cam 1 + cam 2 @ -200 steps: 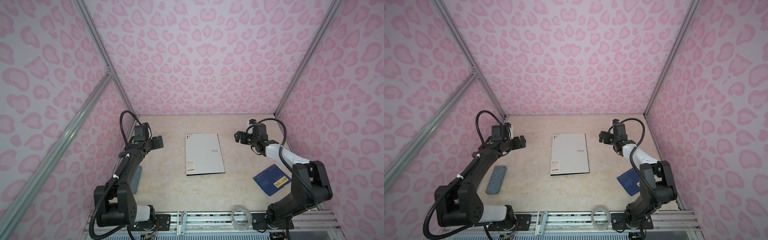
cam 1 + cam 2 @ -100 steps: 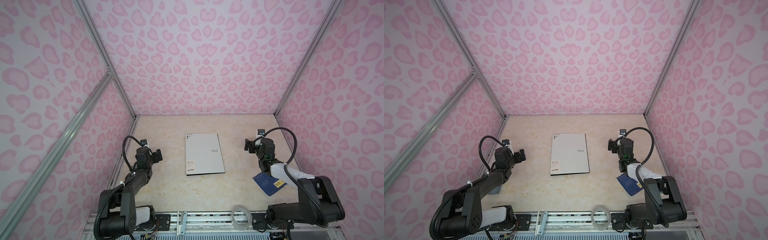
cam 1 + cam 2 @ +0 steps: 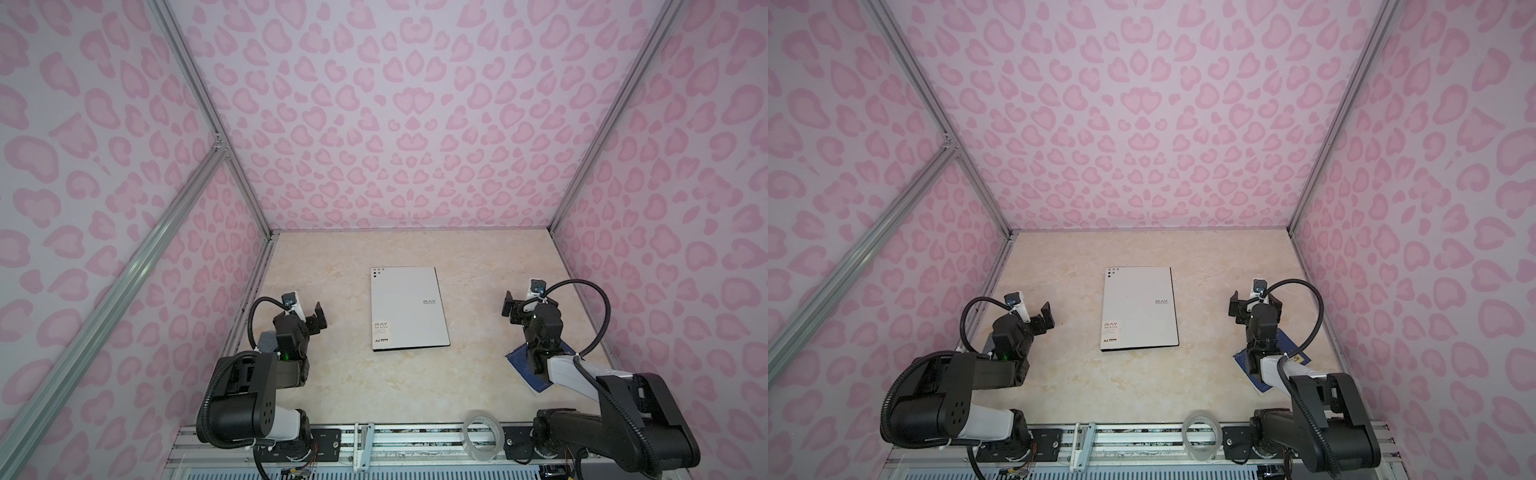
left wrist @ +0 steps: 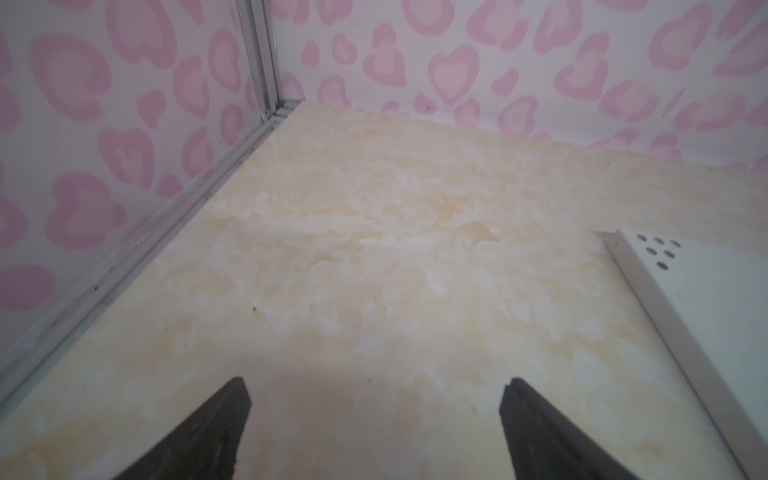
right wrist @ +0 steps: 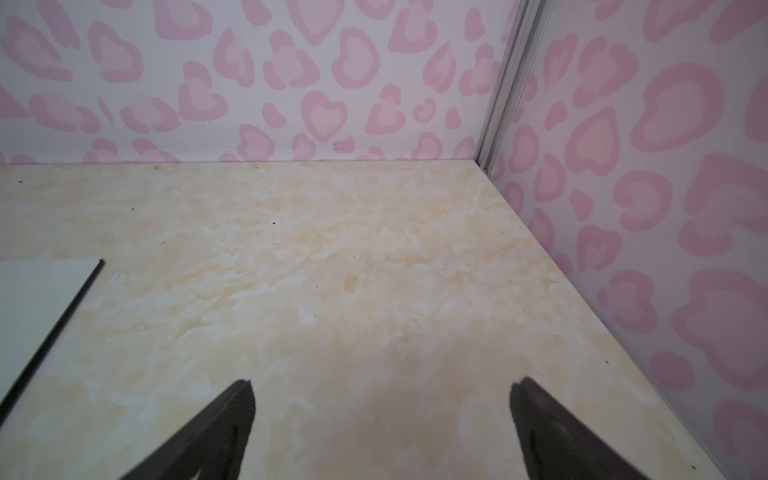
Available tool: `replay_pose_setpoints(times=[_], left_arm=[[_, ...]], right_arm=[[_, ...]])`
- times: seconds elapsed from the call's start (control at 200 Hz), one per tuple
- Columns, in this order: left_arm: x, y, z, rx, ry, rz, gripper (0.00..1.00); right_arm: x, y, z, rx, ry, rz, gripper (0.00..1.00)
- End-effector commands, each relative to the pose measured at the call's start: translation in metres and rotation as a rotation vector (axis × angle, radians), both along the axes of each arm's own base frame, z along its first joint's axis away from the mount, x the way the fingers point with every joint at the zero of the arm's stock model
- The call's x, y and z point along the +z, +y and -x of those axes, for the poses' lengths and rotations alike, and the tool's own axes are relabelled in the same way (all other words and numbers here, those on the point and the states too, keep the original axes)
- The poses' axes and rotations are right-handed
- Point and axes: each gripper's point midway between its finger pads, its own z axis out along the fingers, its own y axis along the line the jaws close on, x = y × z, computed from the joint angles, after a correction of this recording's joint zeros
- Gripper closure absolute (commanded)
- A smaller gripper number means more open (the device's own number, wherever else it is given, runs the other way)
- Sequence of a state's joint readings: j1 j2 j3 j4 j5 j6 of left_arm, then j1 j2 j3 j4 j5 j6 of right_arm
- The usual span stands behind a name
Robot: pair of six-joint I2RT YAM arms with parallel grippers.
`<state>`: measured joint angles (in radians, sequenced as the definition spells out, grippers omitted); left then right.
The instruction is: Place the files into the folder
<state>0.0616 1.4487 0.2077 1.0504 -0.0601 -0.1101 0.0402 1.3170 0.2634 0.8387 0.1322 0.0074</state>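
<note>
Folder point(image 3: 409, 307) lay closed, mid-table point(image 3: 478, 386). No loose files seen; likely inside already. Left gripper point(image 4: 376, 386) and right gripper point(image 5: 384, 384) both released, empty, flanking folder. Filing seemed done; next move: none needed.

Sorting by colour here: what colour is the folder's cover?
The folder is light grey-white with dark RAY lettering and corner dots; clearest in a top view.

My fingers point(image 4: 199, 436) look matt black; the folder point(image 3: 409, 307) is smooth, matt grey-white board; the table point(image 3: 490, 266), smooth marble-patterned laminate with faint sheen.
</note>
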Motion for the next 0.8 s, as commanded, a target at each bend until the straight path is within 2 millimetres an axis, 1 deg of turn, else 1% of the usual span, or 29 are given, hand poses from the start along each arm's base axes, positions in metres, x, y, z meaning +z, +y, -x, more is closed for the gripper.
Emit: replay_pose_setpoints(times=[0.0,0.015,0.095,0.135,0.185,0.25,0.29,0.315,0.34,0.4,0.44,0.795], left_arm=[[0.027,0.002,-0.013,0.005,-0.091,-0.017,0.03],[0.027,0.002,-0.015,0.008,-0.089,-0.016,0.02],[0.024,0.002,-0.021,0.002,-0.059,-0.014,0.02],[0.025,0.001,-0.022,-0.005,-0.059,-0.015,0.02],[0.024,-0.001,-0.023,-0.012,-0.05,-0.018,0.02],[0.024,-0.002,-0.024,-0.015,-0.05,-0.018,0.02],[0.023,-0.004,-0.026,-0.03,-0.042,-0.024,0.03],[0.022,-0.008,-0.027,-0.048,-0.033,-0.032,0.02],[0.021,-0.011,-0.029,-0.061,-0.024,-0.041,0.02],[0.021,-0.014,-0.03,-0.064,-0.016,-0.057,0.02],[0.021,-0.014,-0.03,-0.066,-0.014,-0.057,0.02],[0.021,-0.014,-0.03,-0.064,-0.016,-0.056,0.03]], right_arm=[[0.017,-0.004,-0.007,-0.009,-0.128,-0.028,0.01],[0.017,-0.004,-0.008,-0.003,-0.133,-0.028,0.01],[-0.002,-0.004,-0.016,-0.003,-0.057,-0.034,0.01],[-0.008,-0.005,-0.018,-0.002,-0.059,-0.039,0.01],[-0.006,-0.003,-0.019,0.013,-0.116,-0.035,0.01],[-0.013,-0.003,-0.017,0.016,-0.06,-0.044,0.01],[-0.015,-0.003,-0.022,0.03,-0.029,-0.057,0.01],[-0.017,-0.004,-0.029,0.034,-0.011,-0.068,0.01],[-0.018,0.001,-0.035,0.068,0.004,-0.053,0.01],[-0.015,0.0,-0.032,0.053,-0.032,-0.05,0.01],[-0.018,0.0,-0.031,0.054,-0.02,-0.05,0.01],[-0.017,0.001,-0.031,0.056,-0.021,-0.043,0.01]])
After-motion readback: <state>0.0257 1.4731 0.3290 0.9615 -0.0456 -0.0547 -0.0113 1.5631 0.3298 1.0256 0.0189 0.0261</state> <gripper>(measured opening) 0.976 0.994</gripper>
